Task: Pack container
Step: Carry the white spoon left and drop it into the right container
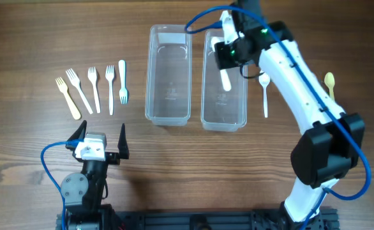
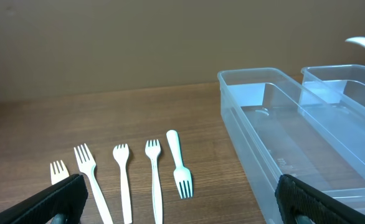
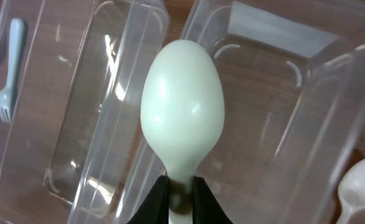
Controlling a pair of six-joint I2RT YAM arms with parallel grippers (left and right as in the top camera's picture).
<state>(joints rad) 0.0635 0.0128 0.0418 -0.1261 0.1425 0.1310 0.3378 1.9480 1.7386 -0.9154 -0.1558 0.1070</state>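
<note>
Right arm (image 1: 295,83) stretches across the tabletop (image 1: 34,38) over the right container (image 1: 228,105), just beside the left container (image 1: 168,76), while the left tool (image 1: 101,131) gapes wide, the right tool (image 3: 180,198) clamps a pale spoon (image 3: 182,112) above that right container, and five forks (image 1: 94,86) lie well apart to the left.

Overhead top-down; wrists low, close; containers (image 1: 169,76) shared.

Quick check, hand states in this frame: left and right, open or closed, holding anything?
Left hand: open, holding nothing.
Right hand: closed on a pale spoon.
</note>
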